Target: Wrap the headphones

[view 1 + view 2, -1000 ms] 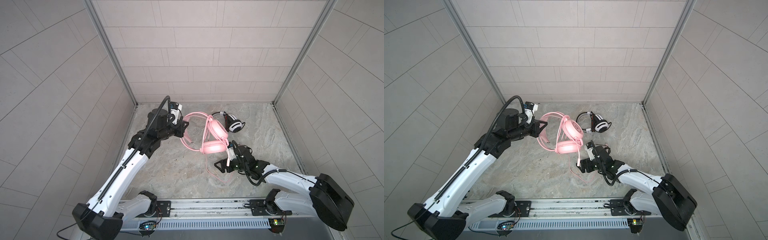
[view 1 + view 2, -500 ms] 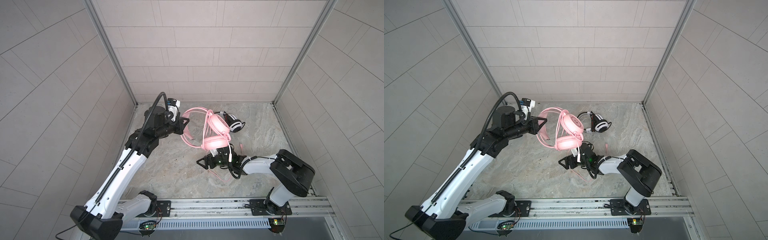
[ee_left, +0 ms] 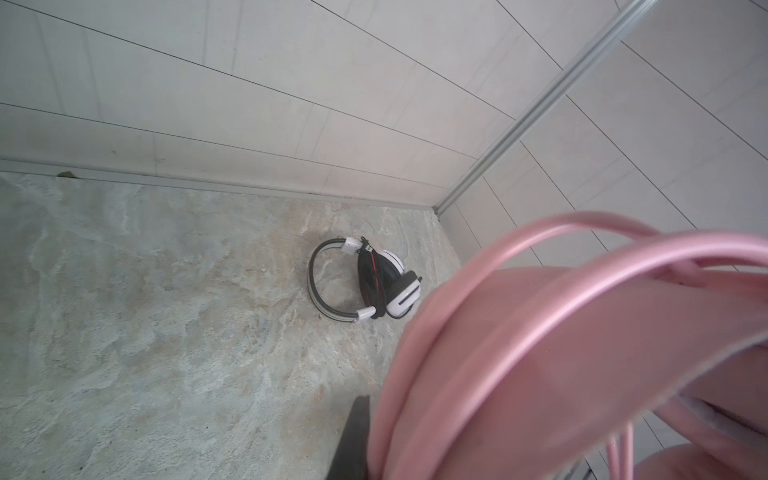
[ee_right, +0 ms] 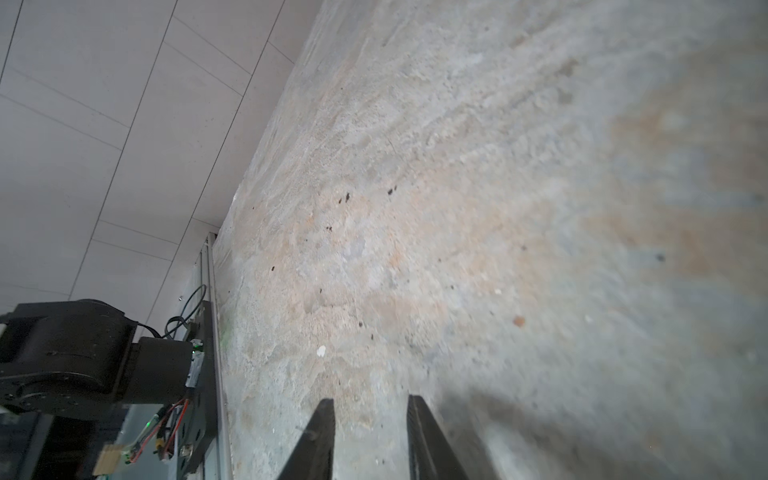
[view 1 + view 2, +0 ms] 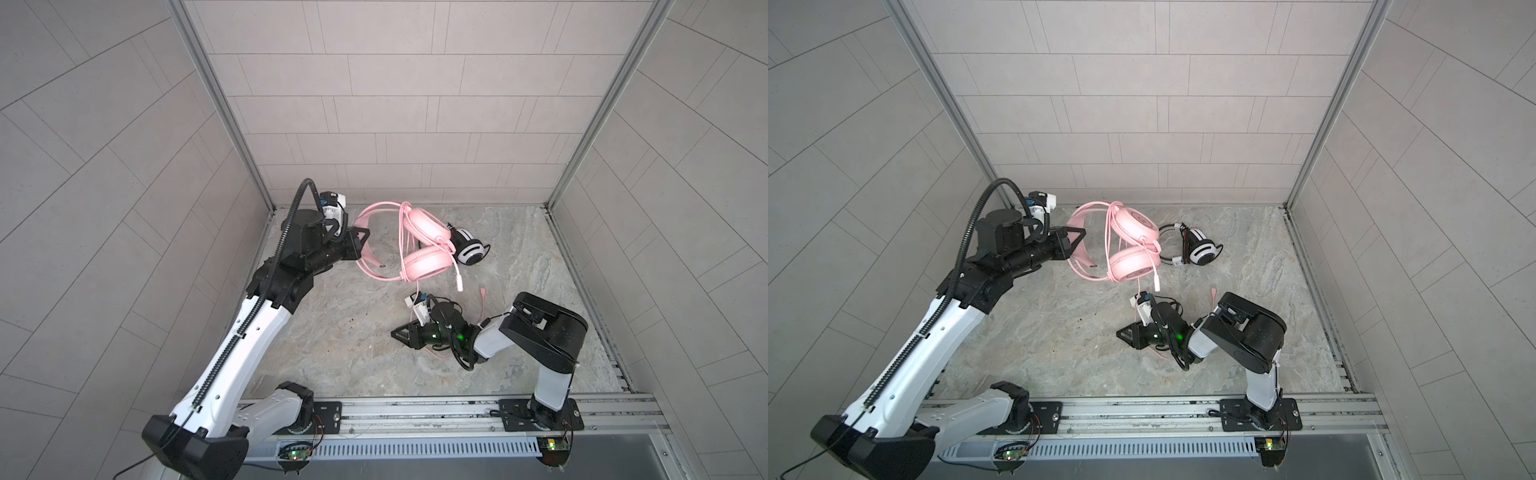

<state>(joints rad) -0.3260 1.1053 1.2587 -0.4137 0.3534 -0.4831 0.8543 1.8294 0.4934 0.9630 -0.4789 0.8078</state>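
Step in hand: judged to be catching the loose tail of the pink cable so it could be wound round the pink headset.
Left end effector (image 5: 360, 242): pressed together on the headband of the pink headset (image 5: 424, 259), which it held up off the bench (image 5: 332, 357) with the ear cups hanging toward the middle.
Right end effector (image 5: 397, 332): lay low over the bench and pointed toward the left arm's side. Its fingers (image 4: 322, 432) stood narrowly spread with only bare bench between them, so nothing was pinched.
Pink cable (image 5: 402, 245): some turns were draped across the cups. Its plug (image 5: 459, 286) dangled just below the lower cup, and a thin loose run seemed to lie on the bench under the right wrist.
Cable against right end effector: the loose run was behind and beneath the fingertips, not between them. The plug hung near, between the headset and the end effector, touching neither finger.
White-and-black headset (image 5: 471, 249): rested on the bench just to the right of the pink cups, with its black/red cable (image 3: 371, 274) bundled round the cups, so it looked already done.
Doing it well: the fingers should back up and line up square across the thin cable before pressing together. They should take it close to the plug, so little slack is left to trail.
Left arm's part: hold the headband steady and high enough that the cups hang free for the turns.
Risk: closing on bare bench, or dragging the draped loops off the cups.
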